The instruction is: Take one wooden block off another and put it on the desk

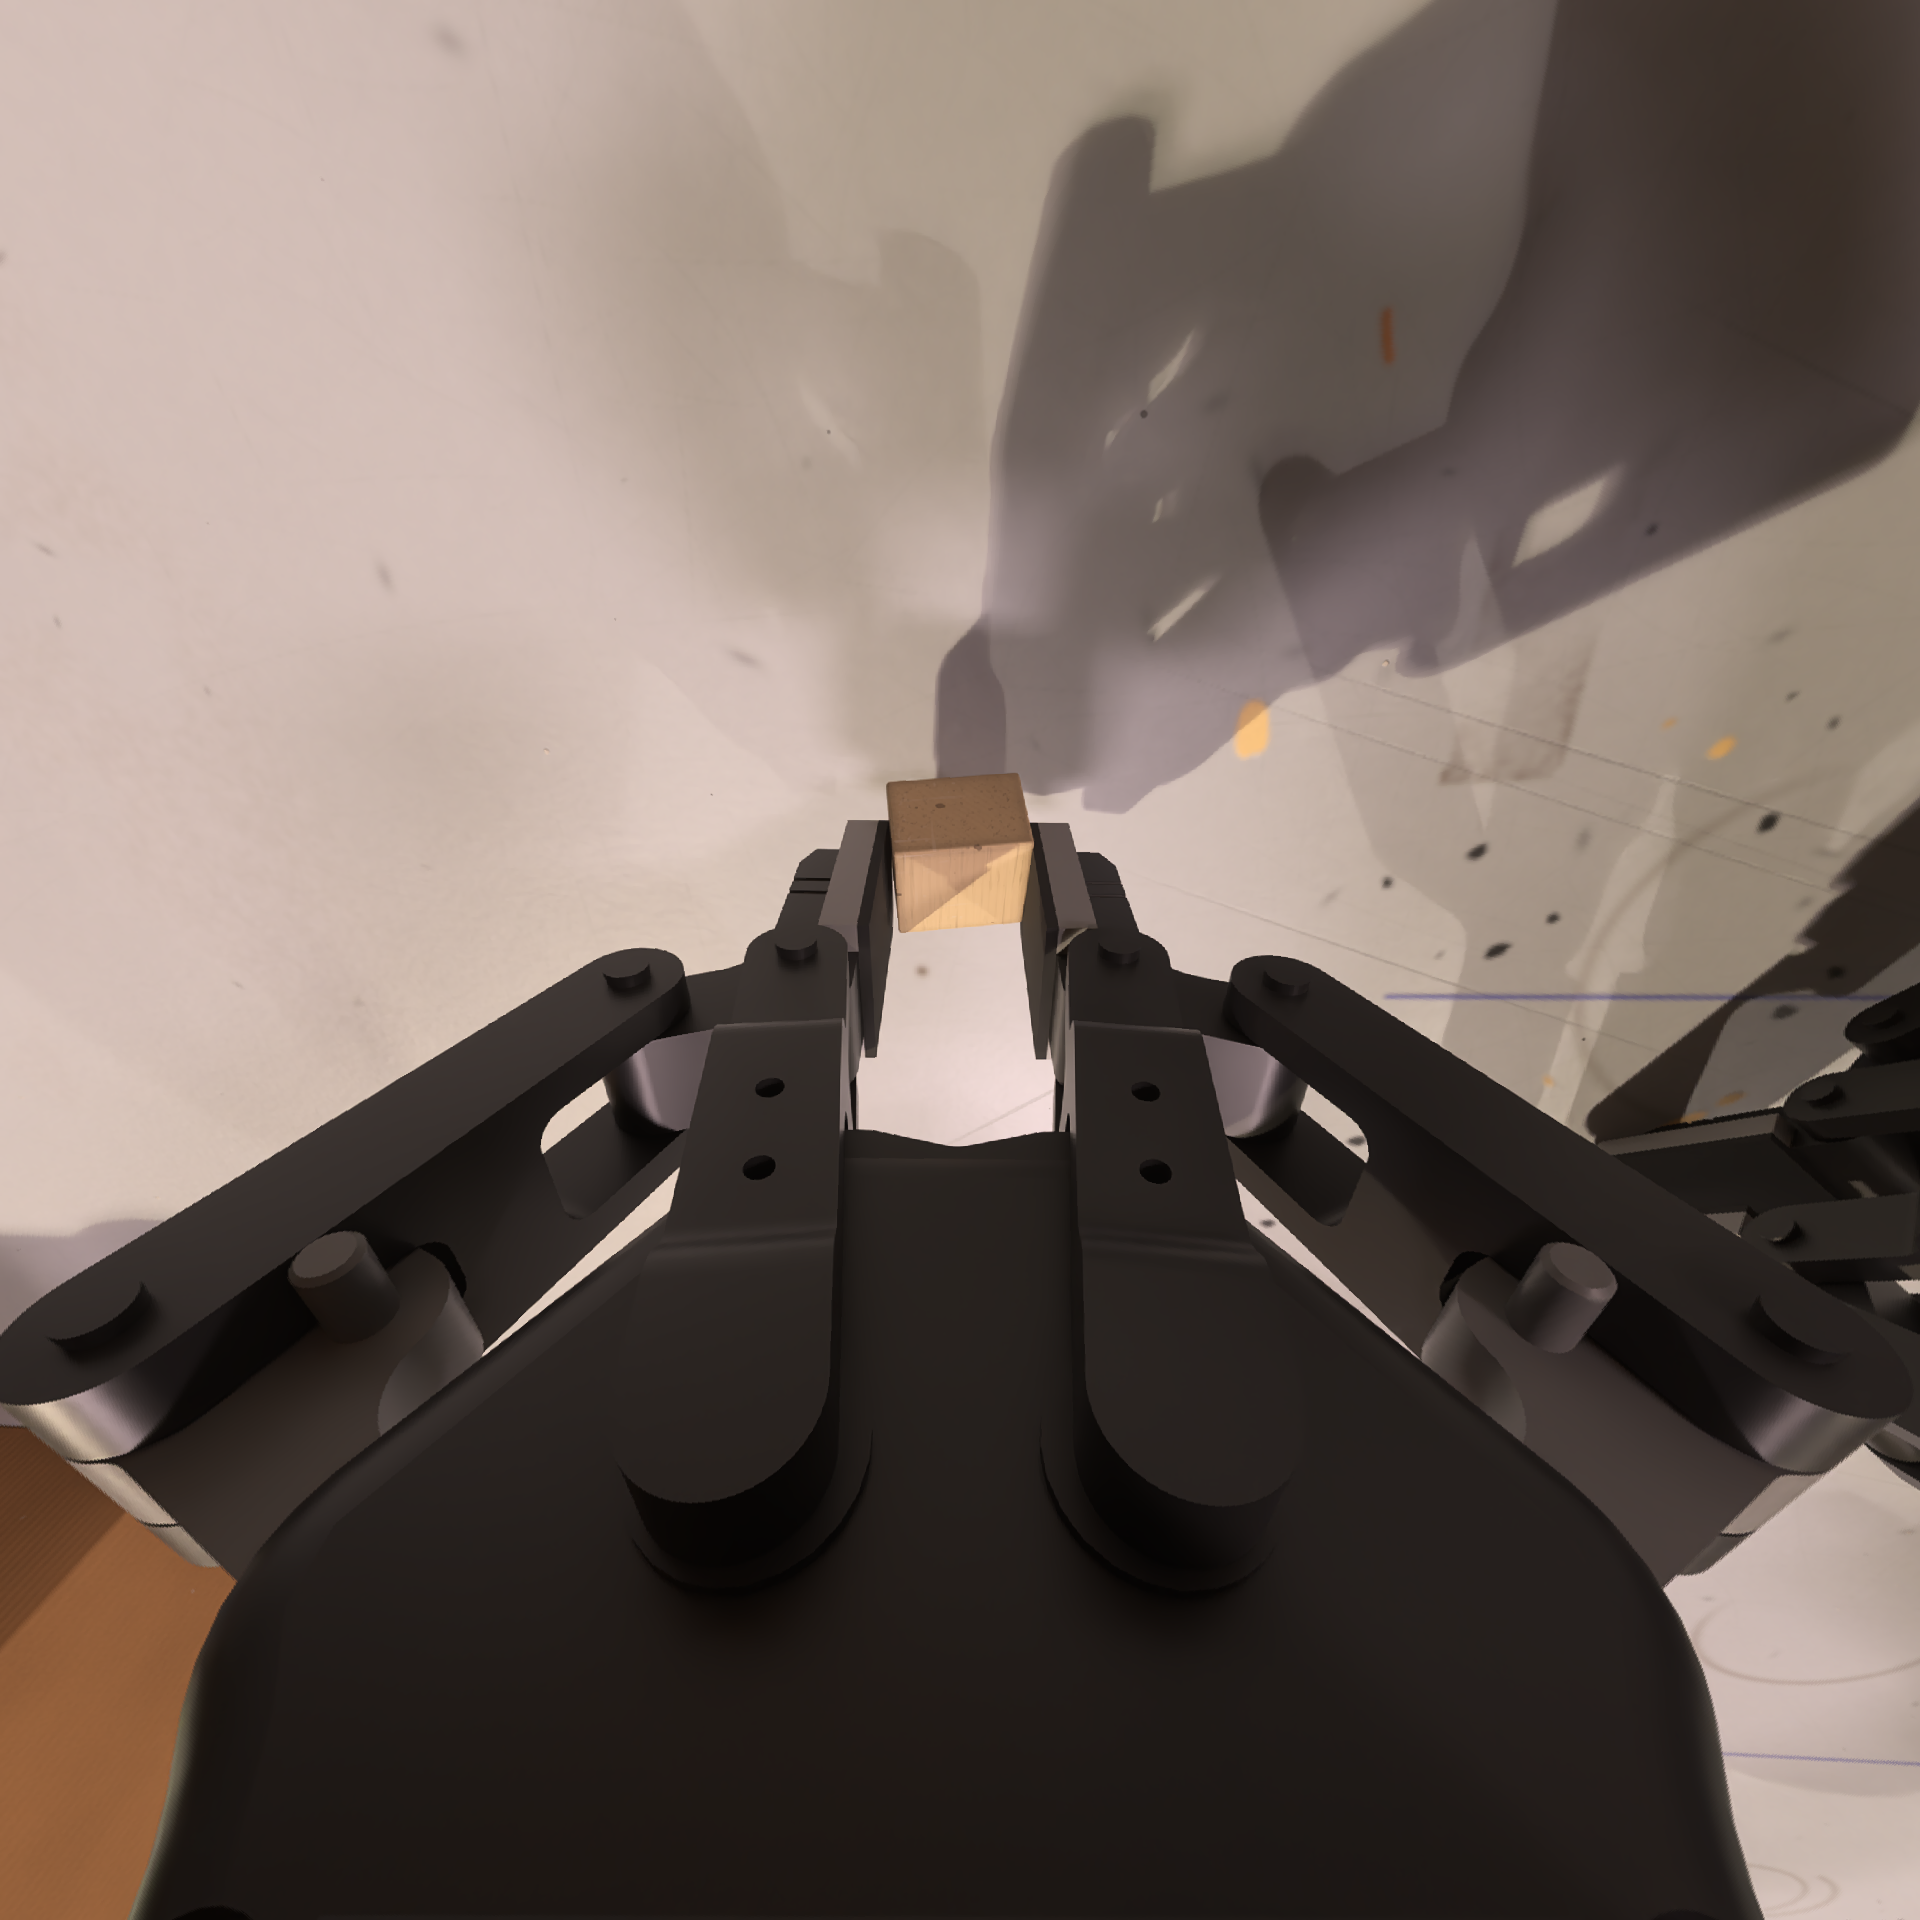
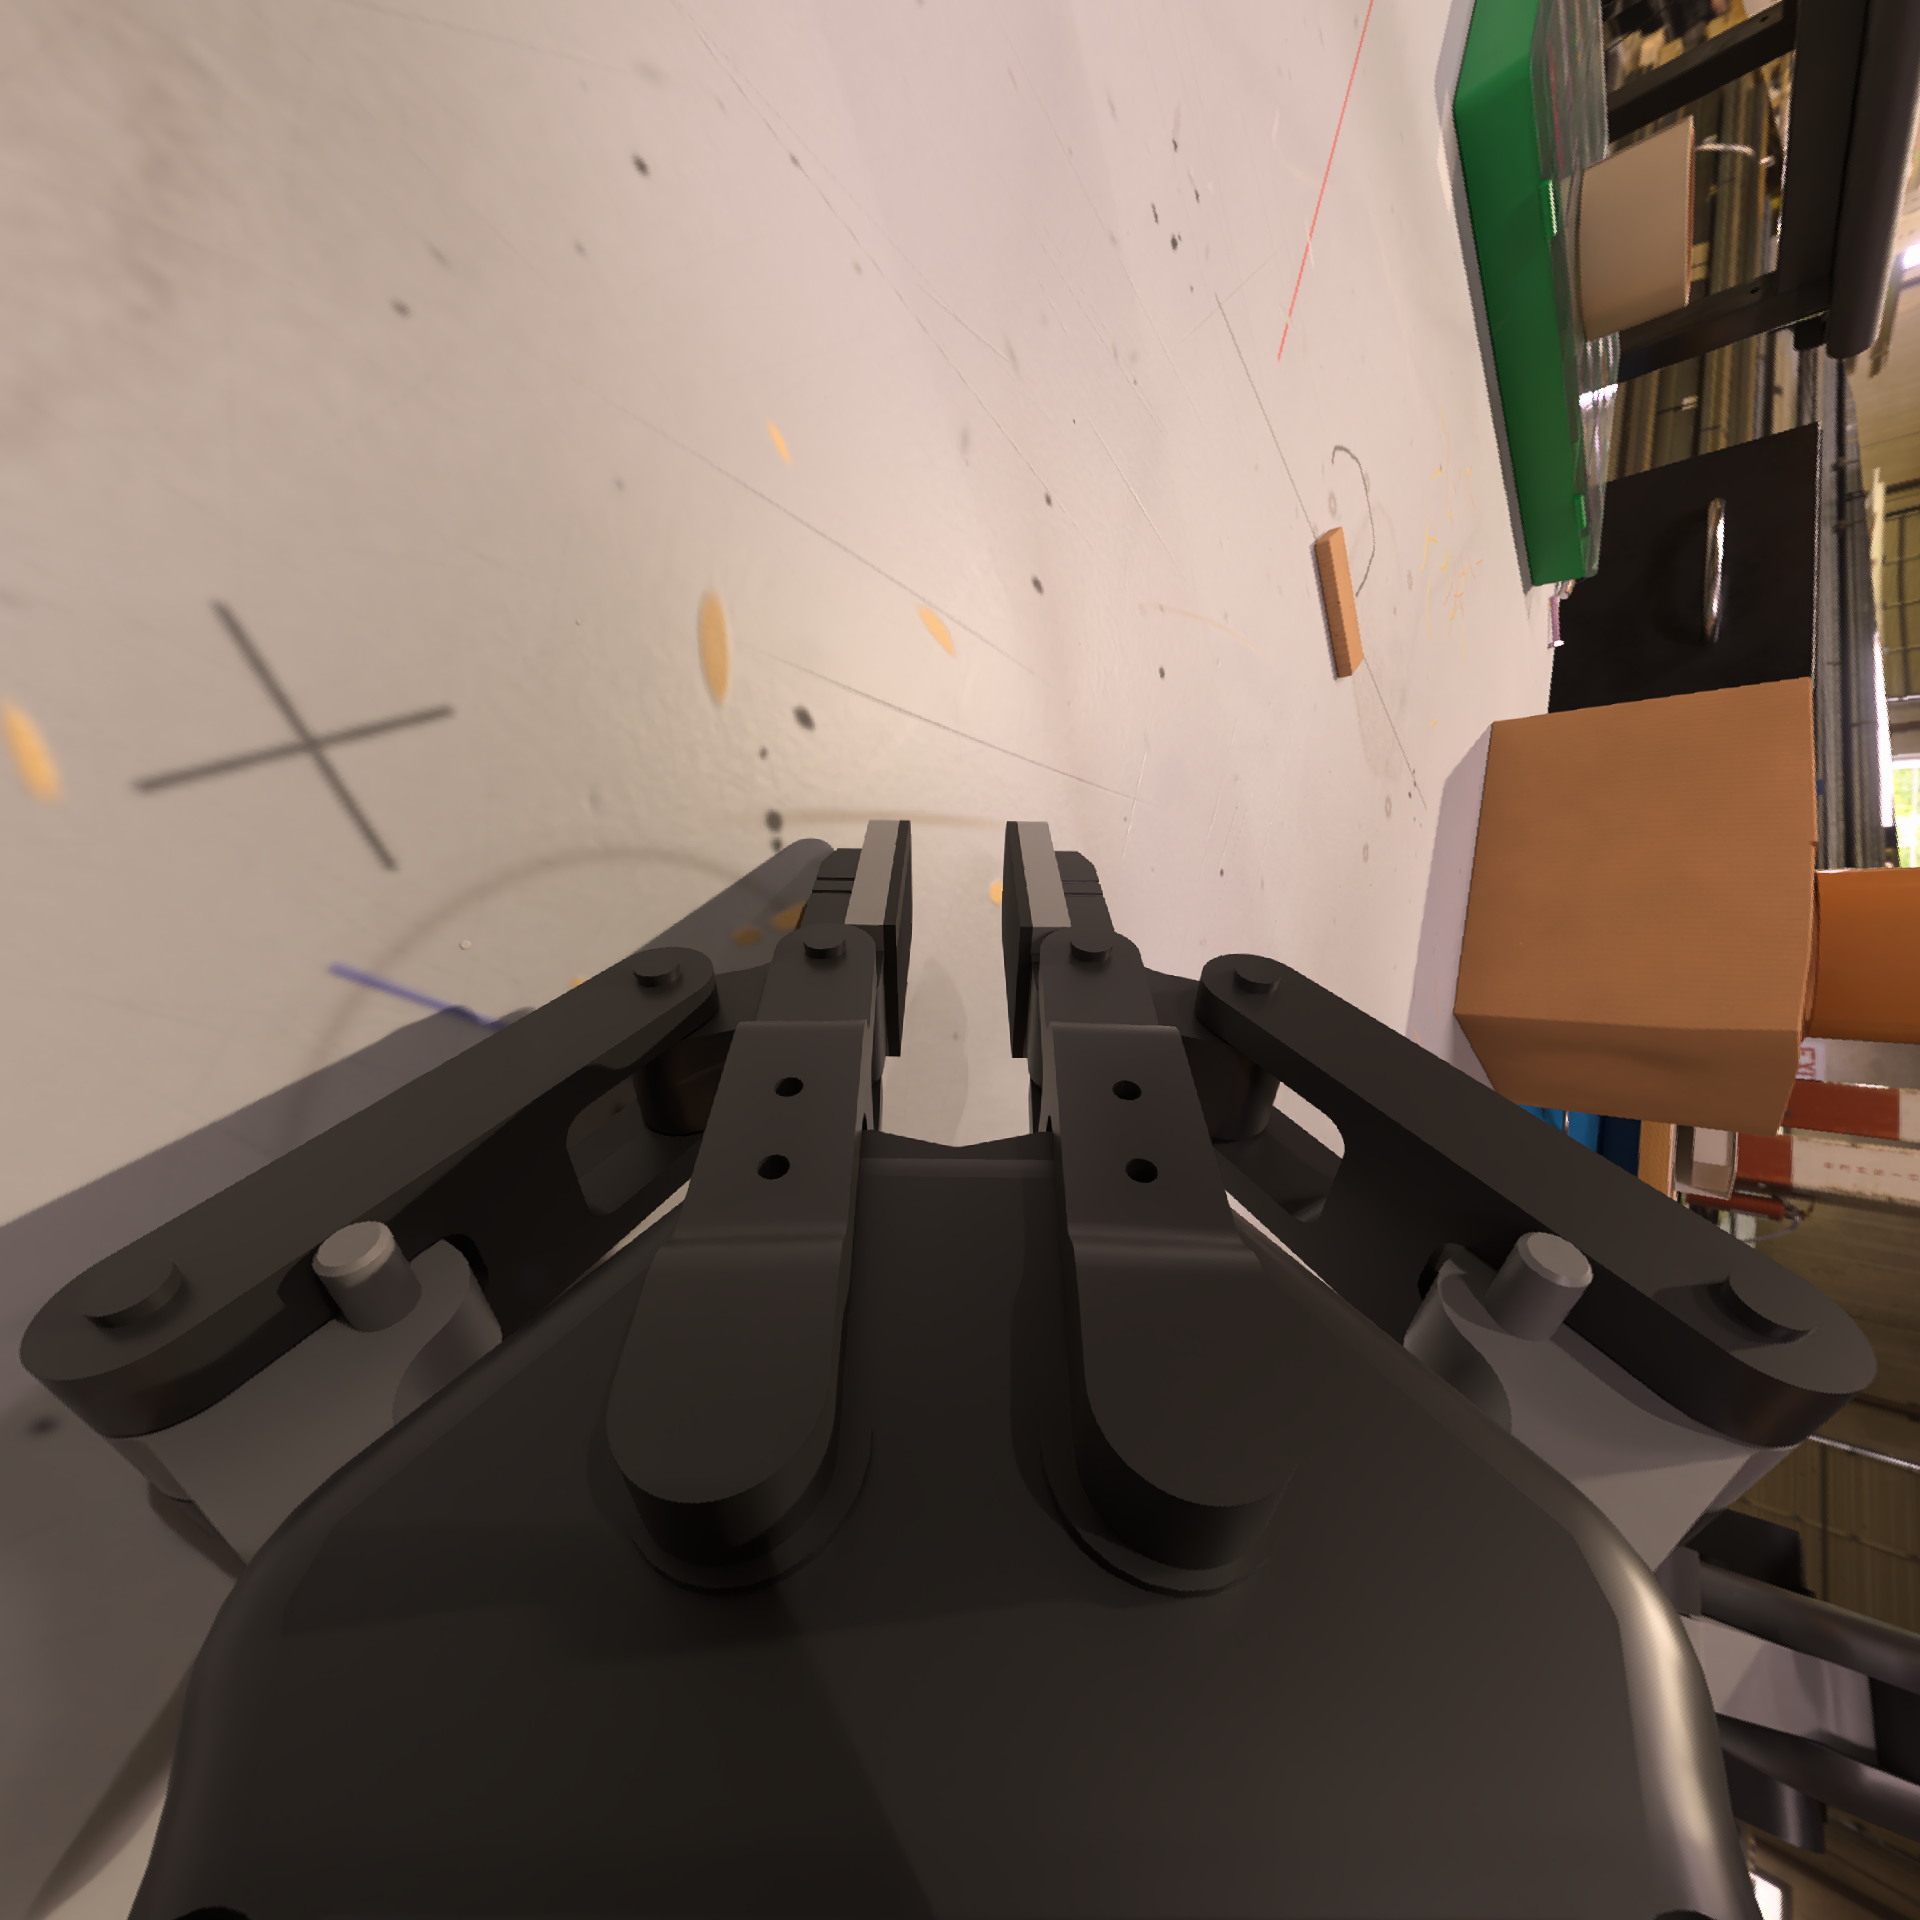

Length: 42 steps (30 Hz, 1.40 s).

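Note:
In the left wrist view my left gripper (image 1: 961,883) is shut on a small wooden cube (image 1: 962,868), held between the two fingertips. The cube shows a darker face above a lighter face. The gripper's shadow meets the cube's far edge on the white desk (image 1: 416,520); I cannot tell if the cube touches the desk. In the right wrist view my right gripper (image 2: 956,883) is empty, its fingers a narrow gap apart, close over the desk (image 2: 520,312). A flat wooden block (image 2: 1338,603) lies on the desk, far ahead to the right.
A cardboard box (image 2: 1631,904) stands at the desk's right edge, with a black box (image 2: 1683,561) and a green board (image 2: 1517,312) beyond it. The other gripper (image 1: 1849,1153) shows at the right edge of the left wrist view. A brown box corner (image 1: 62,1579) is at the lower left.

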{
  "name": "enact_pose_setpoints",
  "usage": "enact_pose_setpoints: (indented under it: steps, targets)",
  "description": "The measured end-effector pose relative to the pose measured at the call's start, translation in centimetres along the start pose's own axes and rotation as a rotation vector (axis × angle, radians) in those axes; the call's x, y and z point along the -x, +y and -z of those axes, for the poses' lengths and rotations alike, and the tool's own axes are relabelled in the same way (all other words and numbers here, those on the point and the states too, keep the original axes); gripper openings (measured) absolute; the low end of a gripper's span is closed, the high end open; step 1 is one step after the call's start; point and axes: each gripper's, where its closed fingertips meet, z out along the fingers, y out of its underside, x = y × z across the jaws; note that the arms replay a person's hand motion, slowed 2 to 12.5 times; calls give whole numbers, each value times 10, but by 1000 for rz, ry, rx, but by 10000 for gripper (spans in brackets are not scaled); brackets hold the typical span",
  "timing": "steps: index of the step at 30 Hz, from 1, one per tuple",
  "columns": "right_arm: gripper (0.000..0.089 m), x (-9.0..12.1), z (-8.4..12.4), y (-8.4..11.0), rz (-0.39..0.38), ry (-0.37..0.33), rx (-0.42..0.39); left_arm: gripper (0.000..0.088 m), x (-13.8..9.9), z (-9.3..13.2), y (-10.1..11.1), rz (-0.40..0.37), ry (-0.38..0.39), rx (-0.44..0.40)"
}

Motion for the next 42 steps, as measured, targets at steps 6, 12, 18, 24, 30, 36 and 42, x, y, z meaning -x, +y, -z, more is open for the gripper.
enact_pose_setpoints:
  steps: [6, 12, 18, 24, 30, 36, 42]
  targets:
    - [162, 0, 0, 0, 4, 2, 4, 228, -1, -3, 0, -21, 1, 27]
    - [164, 0, 0, 0, 7, 3, 6, 228, 0, -5, 0, -33, -3, 49]
    - [164, 0, 0, 0, 5, 2, 5, 228, 1, -6, 1, -37, -10, 70]
    - [164, 0, 0, 0, 3, 1, 4, 228, 2, -7, 2, -38, -11, 85]
    - [164, 0, 0, 0, 1, 0, 3, 228, 0, -8, 3, -38, 1, 93]
    - [164, 0, 0, 0, -1, -1, 3, 228, -1, -9, 3, -33, 14, 99]
    - [165, 0, 0, 0, -1, -1, 4, 228, -2, -10, 2, -32, 20, 99]
